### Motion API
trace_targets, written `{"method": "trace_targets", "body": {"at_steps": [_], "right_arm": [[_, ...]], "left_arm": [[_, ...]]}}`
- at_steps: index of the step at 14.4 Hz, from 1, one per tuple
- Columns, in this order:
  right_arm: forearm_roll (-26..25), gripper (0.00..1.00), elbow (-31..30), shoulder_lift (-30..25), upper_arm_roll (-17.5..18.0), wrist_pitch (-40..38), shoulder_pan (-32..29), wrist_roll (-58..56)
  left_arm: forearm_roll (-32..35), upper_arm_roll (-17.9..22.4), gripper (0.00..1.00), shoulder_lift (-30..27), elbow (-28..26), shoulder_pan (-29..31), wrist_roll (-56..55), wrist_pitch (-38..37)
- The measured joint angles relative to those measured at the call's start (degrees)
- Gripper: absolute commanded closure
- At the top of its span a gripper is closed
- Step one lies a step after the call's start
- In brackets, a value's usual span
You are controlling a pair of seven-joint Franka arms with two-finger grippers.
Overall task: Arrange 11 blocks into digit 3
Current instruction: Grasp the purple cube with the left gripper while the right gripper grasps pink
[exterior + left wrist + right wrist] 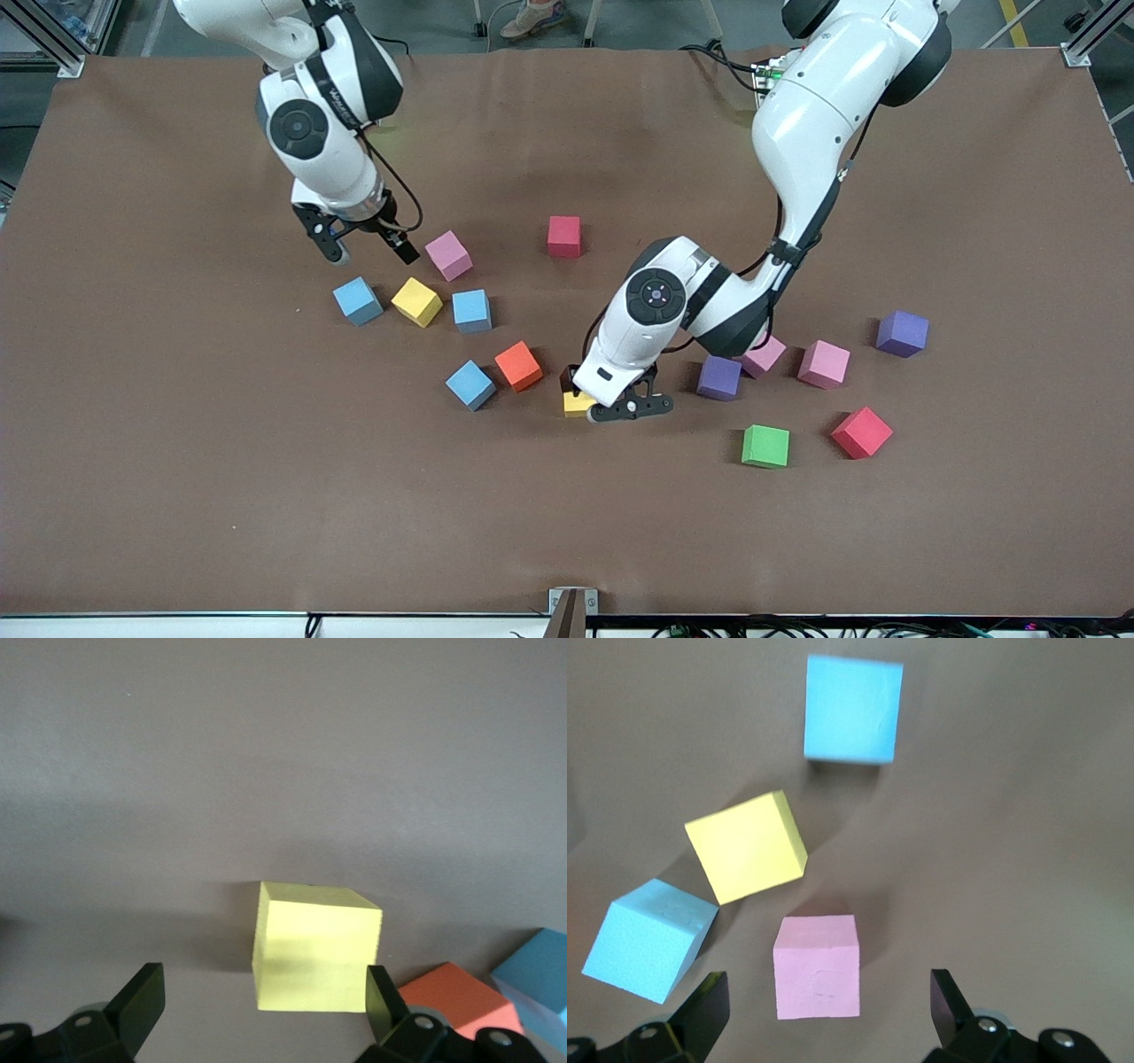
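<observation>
The blocks lie scattered singly on the brown table [177, 461], and no digit 3 is in view. My left gripper [598, 400] is above the table, open, with a yellow block [578, 405] [316, 948] below its fingers, nearer to one fingertip [381, 992]. My right gripper [370, 252] hangs open over the table beside a pink block [448, 255] [817, 966], which lies between and ahead of its fingers. Near it are a second yellow block [416, 301] [747, 846] and two blue blocks [358, 300] [471, 310].
An orange block [518, 365] and a blue block [469, 384] lie beside the left gripper. A red block [563, 237] lies farther from the camera. Toward the left arm's end are purple [718, 377], pink [824, 364], purple [902, 333], green [765, 446] and red [861, 432] blocks.
</observation>
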Motion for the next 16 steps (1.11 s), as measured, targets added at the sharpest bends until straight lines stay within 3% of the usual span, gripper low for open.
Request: {"method": "trace_targets", "body": {"at_steps": [6,12,16], "right_arm": [[0.0,0.0,-1.84,7.58,-0.11,11.7,2.7,3.16],[0.0,0.0,-1.82,13.33,-0.11,16.27,6.23,6.22],[0.0,0.0,-1.83,13.43,-0.12,16.23,6.68,6.73]], "left_arm": [[-0.25,0.15,0.0,-0.01,0.72,1.33,2.41,-1.04],[-0.25,-0.1,0.01,-2.6,0.76,9.79,15.25,-10.18],[-0.24,-0.16,0.0,-6.88,-6.32,14.25,24.16,-12.03]]}}
